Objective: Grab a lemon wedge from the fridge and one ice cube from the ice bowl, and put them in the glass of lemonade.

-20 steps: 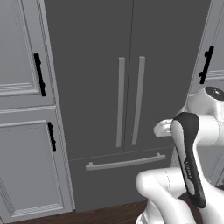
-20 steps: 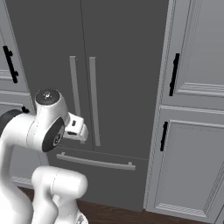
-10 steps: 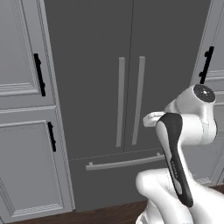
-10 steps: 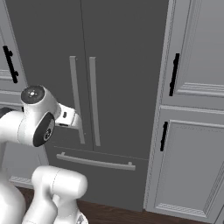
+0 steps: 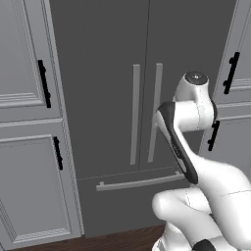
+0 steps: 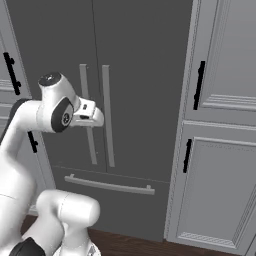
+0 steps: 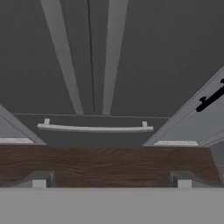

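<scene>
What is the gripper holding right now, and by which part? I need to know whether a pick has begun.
Nothing. The gripper is open, its fingertips spread wide with only floor between them, facing the closed fridge.

The fridge (image 5: 122, 98) is closed, so its inside is hidden, and its top is cut off in both base views. The arm covers part of the right door handle (image 5: 156, 93).

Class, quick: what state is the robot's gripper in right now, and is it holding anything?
Gripper: open, holding nothing; it points at the closed fridge.
</scene>
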Controlling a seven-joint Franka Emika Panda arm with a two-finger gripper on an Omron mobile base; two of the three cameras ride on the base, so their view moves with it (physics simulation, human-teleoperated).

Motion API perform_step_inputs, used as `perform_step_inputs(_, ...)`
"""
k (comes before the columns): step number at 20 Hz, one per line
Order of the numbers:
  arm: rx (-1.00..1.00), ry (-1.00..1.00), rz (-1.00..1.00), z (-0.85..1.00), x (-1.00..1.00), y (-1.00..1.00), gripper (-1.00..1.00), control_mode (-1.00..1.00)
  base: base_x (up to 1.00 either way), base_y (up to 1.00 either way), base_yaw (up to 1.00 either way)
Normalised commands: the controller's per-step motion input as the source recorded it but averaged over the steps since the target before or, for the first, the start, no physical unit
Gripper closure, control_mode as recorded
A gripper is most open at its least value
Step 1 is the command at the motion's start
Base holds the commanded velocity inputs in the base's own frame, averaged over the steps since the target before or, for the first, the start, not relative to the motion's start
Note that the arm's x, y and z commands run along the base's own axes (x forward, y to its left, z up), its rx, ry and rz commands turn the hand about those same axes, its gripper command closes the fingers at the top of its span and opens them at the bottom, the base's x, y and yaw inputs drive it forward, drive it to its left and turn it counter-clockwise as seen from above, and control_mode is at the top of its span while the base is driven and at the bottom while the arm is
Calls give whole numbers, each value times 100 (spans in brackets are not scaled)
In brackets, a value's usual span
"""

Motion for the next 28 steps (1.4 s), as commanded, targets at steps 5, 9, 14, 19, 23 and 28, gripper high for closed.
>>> perform_step_inputs(5,7,1,5,-29,100,-47,-100,-100,0,0,0)
perform_step_inputs(9,4,3,10,-42,100,-15,-100,-100,0,0,0)
perform_step_inputs(14,1,0,8,-35,99,0,-100,-100,0,0,0)
perform_step_inputs(19,0,0,3,-15,90,0,-100,-100,0,0,0)
perform_step_inputs(23,0,0,0,-24,76,4,-100,-100,0,0,0)
perform_step_inputs(28,0,0,0,-26,28,12,-100,-100,0,0,0)
